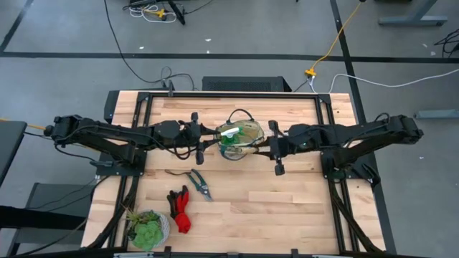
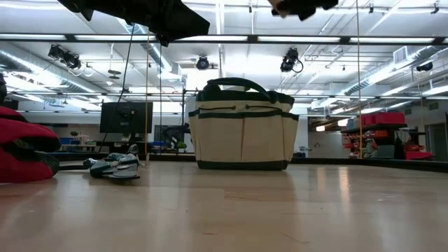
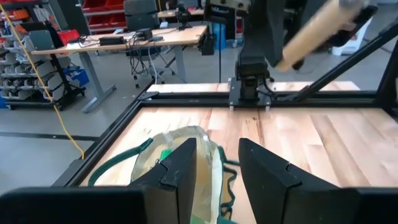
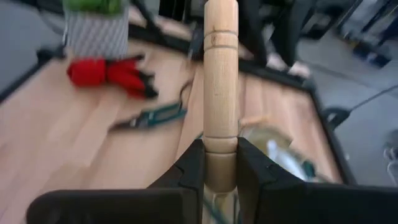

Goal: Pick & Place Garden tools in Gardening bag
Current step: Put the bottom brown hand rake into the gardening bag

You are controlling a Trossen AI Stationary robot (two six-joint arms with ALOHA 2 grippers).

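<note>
right end effector grips fork handle above bag.

- Tabletop: pale wood planks, smooth, with a light sheen.
- Gardening bag: tan woven cloth, matt, with dark green fabric trim.
- Hand fork handle: turned wood, pale, smooth, satin finish.
- Right end effector: dark matt plastic fingers.
- Gloves: red and black cloth.
- Pruning shears: grey metal blades, green handles.
- Pot: pale, matt.
</note>
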